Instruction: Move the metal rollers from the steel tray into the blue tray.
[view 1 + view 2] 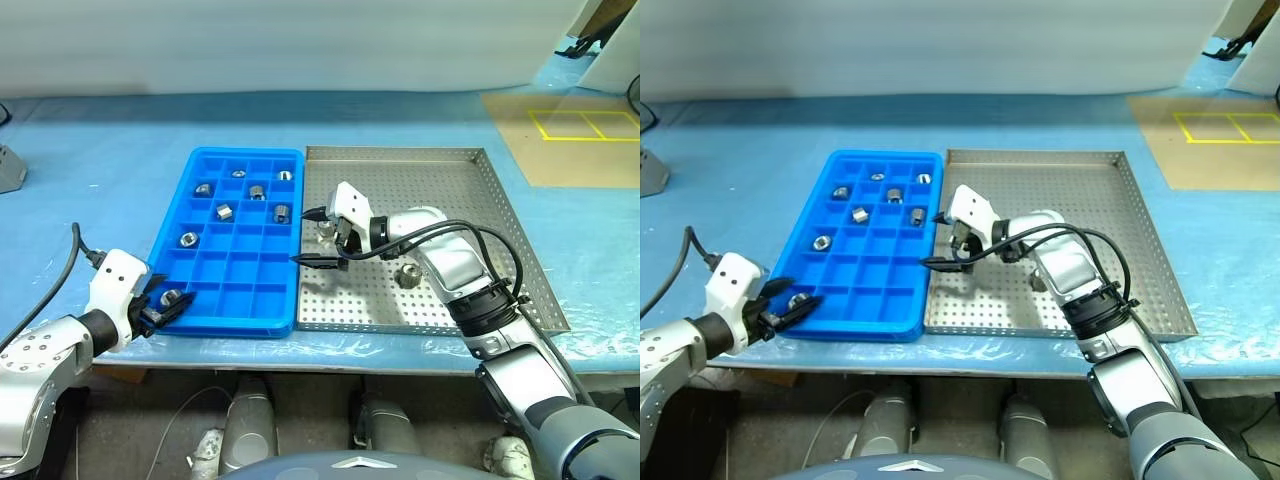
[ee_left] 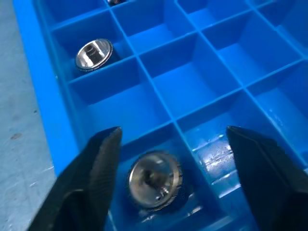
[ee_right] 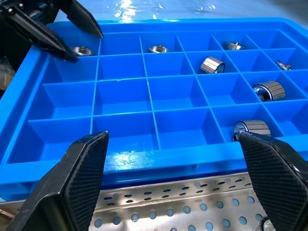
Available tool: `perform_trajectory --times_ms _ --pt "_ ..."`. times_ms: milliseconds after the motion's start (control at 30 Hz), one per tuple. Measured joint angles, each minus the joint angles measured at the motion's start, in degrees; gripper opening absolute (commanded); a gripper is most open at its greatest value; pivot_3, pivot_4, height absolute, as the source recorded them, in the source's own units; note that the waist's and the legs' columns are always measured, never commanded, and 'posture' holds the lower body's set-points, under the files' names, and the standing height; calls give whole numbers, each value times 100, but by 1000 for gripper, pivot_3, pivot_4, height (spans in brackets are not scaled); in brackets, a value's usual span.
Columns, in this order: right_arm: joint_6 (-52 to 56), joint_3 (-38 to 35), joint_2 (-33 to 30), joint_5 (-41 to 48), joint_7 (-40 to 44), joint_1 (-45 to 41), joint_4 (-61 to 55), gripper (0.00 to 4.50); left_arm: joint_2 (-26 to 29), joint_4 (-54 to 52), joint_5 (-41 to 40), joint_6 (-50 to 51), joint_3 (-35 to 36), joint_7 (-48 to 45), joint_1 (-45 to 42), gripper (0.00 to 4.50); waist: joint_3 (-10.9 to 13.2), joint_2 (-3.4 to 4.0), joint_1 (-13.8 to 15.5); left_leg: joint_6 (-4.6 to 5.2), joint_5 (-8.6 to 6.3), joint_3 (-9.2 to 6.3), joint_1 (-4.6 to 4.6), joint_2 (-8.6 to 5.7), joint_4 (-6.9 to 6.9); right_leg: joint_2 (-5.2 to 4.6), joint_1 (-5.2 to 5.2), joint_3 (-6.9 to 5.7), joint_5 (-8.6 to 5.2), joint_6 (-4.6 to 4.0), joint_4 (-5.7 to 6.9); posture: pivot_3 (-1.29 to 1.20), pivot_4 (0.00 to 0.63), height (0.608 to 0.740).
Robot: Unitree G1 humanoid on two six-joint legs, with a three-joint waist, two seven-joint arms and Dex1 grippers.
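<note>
The blue tray (image 1: 245, 272) lies left of the steel tray (image 1: 470, 200), their sides touching. Several metal rollers (image 1: 224, 211) sit in the blue tray's compartments. In the near left corner compartment lies one roller (image 2: 155, 179), and my left gripper (image 1: 165, 300) stands open around it, a finger on each side and neither touching it. My right gripper (image 1: 308, 237) is open and holds nothing. It hovers at the steel tray's left edge, pointing toward the blue tray. One roller (image 1: 408, 275) stands on the perforated floor by my right forearm, and another (image 1: 326, 232) is partly hidden behind that gripper.
Both trays rest on a table with a blue cover (image 1: 100, 150). A brown board with yellow tape squares (image 1: 575, 140) lies at the back right. A grey object (image 1: 8, 168) sits at the far left edge. The table's front edge runs just below the trays.
</note>
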Motion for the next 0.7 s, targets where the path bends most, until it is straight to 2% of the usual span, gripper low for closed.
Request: perform_trajectory --times_ms 200,400,567,700 --pt "0 -10 -29 0 -18 0 0 4500 70 132 -93 17 2 7 -395 3666 0 0 -2 2 5 -6 2 -2 7 -1 0 -1 -1 -2 18 150 150 740" --pt "23 -94 -227 -2 -120 33 -23 4500 403 469 -303 -23 -316 -290 -1557 3666 -1 -1 47 -1 10 -12 2 -6 49 -2 0 5 -2 -3 58 95 150 740" --pt "118 -295 -563 3 -225 184 -187 4500 587 1305 -267 -325 -1088 -820 -2947 3666 -2 1 71 -13 22 -14 4 -9 57 -4 0 9 1 -5 72 -4 150 740" --pt "180 -726 -992 -1 -462 379 -341 4500 248 2246 35 -752 -2023 -1153 -3950 3666 -3 3 41 -13 24 -14 3 -14 60 -5 2 12 3 -5 72 -95 150 740"
